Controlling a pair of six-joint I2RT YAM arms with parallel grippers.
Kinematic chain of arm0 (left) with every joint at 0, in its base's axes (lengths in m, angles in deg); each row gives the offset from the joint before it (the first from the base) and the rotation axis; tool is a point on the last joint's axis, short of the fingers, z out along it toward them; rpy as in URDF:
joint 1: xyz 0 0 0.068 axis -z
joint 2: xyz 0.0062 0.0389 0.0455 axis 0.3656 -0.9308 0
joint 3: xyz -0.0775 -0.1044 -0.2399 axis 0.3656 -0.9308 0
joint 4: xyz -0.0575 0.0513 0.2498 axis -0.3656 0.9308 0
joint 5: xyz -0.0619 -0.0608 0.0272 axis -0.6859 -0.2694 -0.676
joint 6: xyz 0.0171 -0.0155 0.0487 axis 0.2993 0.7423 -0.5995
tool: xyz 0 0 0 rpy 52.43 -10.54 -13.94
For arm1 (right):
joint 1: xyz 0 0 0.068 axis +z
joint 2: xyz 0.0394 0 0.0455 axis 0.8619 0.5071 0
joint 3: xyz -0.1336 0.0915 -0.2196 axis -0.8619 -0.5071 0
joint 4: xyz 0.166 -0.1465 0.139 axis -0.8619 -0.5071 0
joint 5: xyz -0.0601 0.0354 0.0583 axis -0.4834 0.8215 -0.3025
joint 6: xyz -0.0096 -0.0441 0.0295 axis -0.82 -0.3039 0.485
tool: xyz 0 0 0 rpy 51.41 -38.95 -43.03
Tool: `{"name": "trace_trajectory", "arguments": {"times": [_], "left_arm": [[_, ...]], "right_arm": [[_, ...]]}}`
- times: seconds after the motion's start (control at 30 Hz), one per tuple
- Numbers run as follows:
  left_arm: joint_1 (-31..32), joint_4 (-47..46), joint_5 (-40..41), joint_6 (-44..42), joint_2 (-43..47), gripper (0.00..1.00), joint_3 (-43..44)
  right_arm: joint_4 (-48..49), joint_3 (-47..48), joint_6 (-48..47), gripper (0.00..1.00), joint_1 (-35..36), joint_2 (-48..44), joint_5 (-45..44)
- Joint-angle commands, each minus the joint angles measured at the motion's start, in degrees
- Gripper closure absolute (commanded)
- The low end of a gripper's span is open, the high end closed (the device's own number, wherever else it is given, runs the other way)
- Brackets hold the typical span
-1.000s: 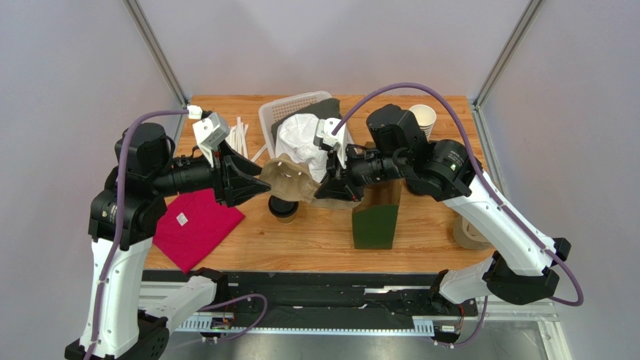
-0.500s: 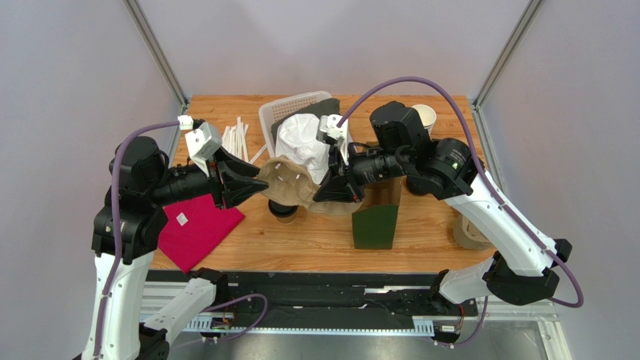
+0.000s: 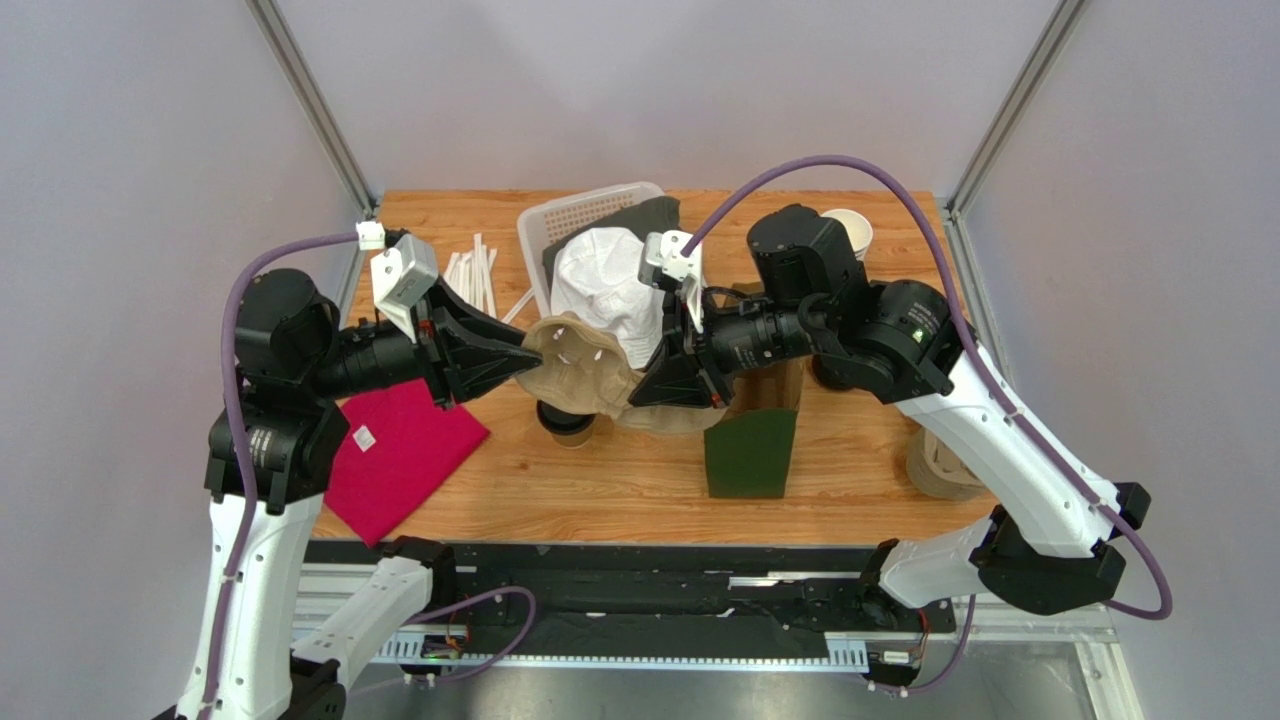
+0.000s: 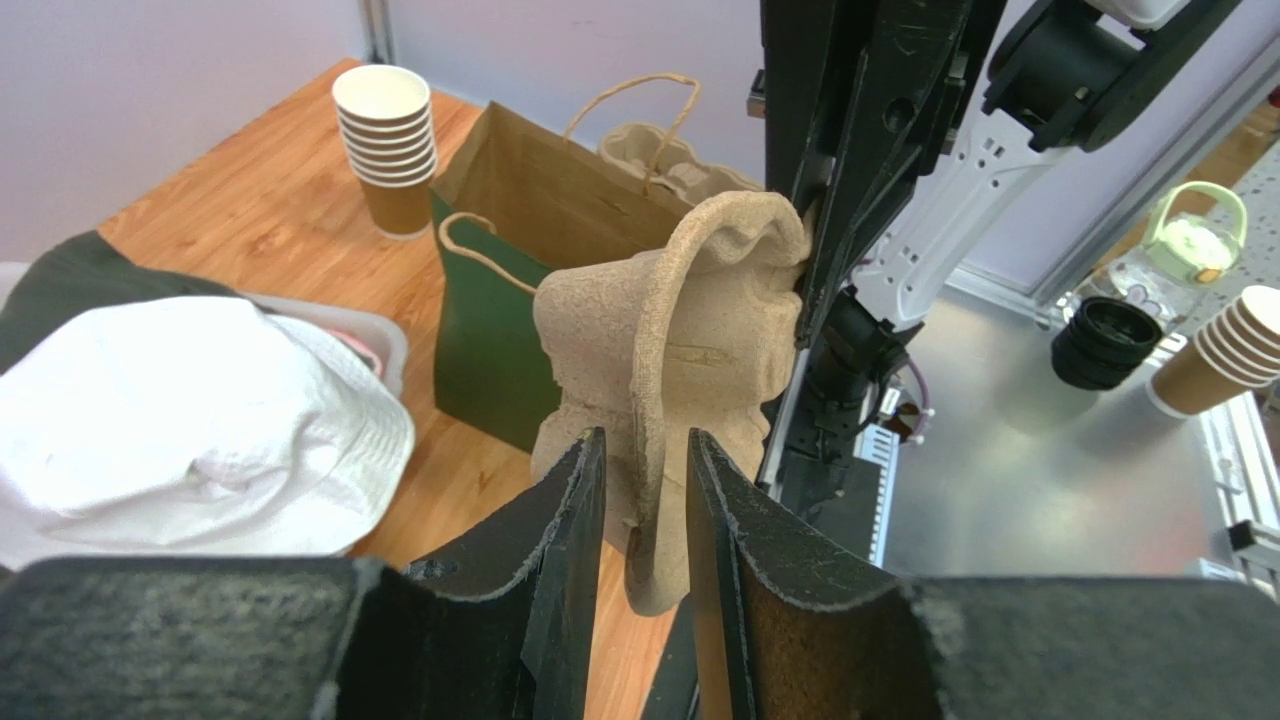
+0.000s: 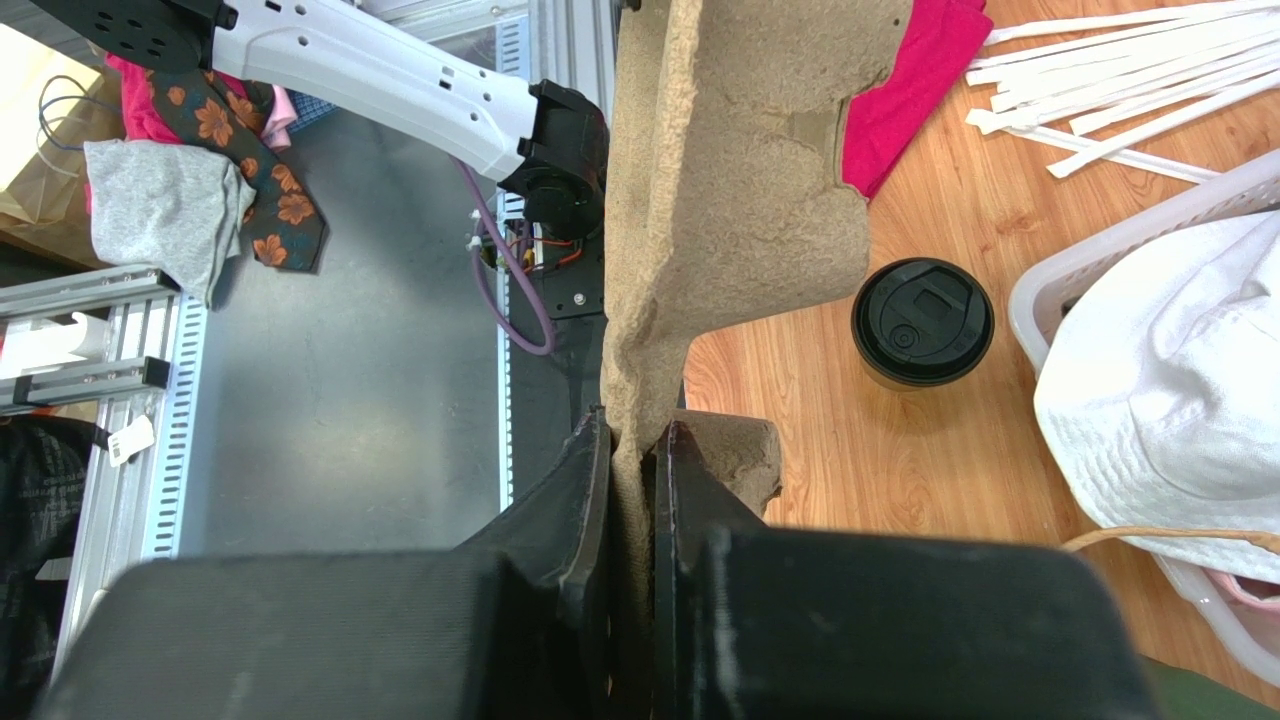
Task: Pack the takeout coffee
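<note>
Top external: we saw takeout coffee upright on worktop, beneath pulp carrier held aloft.
Left tool: slightly parted astride carrier's rim.
Right tool: pinched carrier's opposite edge.

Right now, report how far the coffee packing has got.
Done: coffee cup is lidded, on the table. In hand: right jaws pinch the pulp carrier; left jaws straddle its other edge. Left, probably: cup into carrier, carrier into the green bag.
</note>
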Motion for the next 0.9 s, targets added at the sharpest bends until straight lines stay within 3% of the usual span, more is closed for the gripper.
{"name": "trace_trajectory", "arguments": {"times": [0.0, 0.07, 0.17, 0.27, 0.3, 0.4, 0.57, 0.67, 0.87], "left_arm": [[-0.4, -4.2, -3.6, 2.0, -0.6, 0.66, -0.4], [-0.4, -4.6, -3.6, 2.6, -0.7, 0.69, -0.5], [-0.4, -5.2, -3.6, 2.9, -0.7, 0.82, -0.4], [-0.4, -3.8, -3.0, 2.5, -0.9, 0.97, 0.2], [-0.4, -2.9, -2.8, 1.3, -1.1, 1.00, 0.4], [-0.4, 0.9, -1.7, -0.8, -1.6, 1.00, 1.7], [-0.4, 1.8, 0.6, 0.6, -1.9, 1.00, 2.0], [-0.4, 2.9, 3.2, 1.0, -2.6, 1.00, 3.2], [-0.4, 1.8, 2.9, 2.5, -3.1, 1.00, 3.0]], "right_arm": [[3.2, 0.4, 1.0, 1.00, -0.2, -1.4, 1.3], [3.2, 0.4, 1.1, 1.00, -0.1, -1.4, 1.4], [3.2, 0.0, 1.1, 0.99, -0.1, -1.4, 1.0], [2.9, 0.3, 1.0, 0.80, -0.2, -1.4, -1.7], [2.9, 1.0, 1.1, 0.61, -0.4, -1.5, -3.0], [2.7, 2.6, 2.0, 0.36, -3.3, -1.4, -6.1], [1.7, 3.4, 1.1, 0.13, -7.7, -2.4, -8.5], [0.2, 3.2, -2.2, 0.10, -7.8, -3.6, -11.1], [-3.1, 3.2, -7.3, 0.20, -7.7, -4.6, -12.5]]}}
